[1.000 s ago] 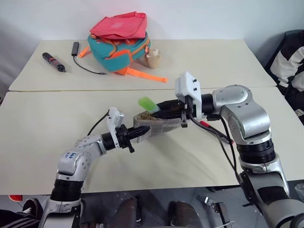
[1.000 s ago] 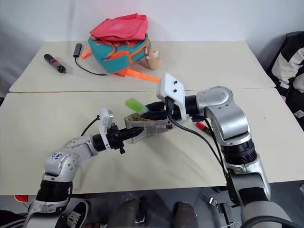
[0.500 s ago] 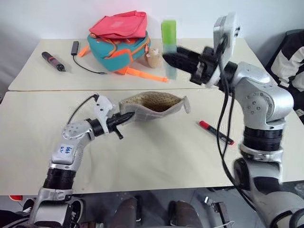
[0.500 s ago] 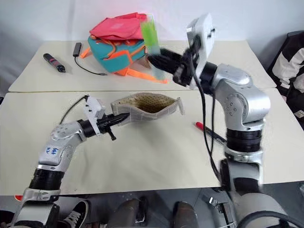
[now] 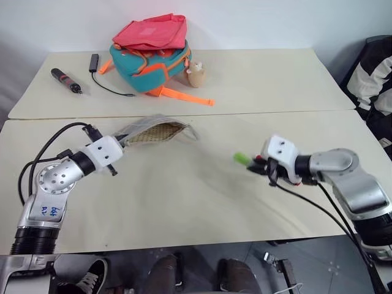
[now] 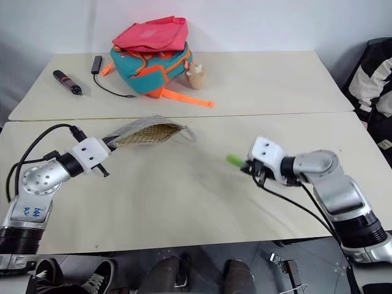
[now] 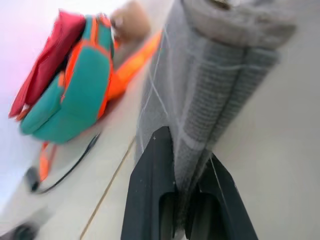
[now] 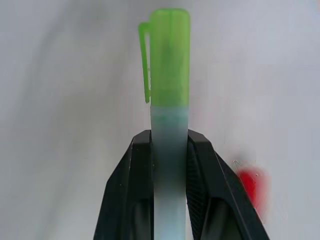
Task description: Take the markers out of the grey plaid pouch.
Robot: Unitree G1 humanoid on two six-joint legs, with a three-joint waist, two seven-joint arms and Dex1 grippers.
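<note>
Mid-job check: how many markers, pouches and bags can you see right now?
Markers: 2 (green marker, red marker)
Pouches: 1 (grey plaid pouch)
Bags: 2 (teal backpack, pink bag)
Total: 5

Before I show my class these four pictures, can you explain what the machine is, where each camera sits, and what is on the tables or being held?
It is a two-armed humanoid robot. Two pictures come from cameras on its head, looking down over cream tables. The other two come from cameras on its wrists. The left claw is shut on a grey pouch. The right claw is shut on a green marker, low over the table. A red marker shows blurred beside it. At the back lie a backpack and a dark pen.
</note>
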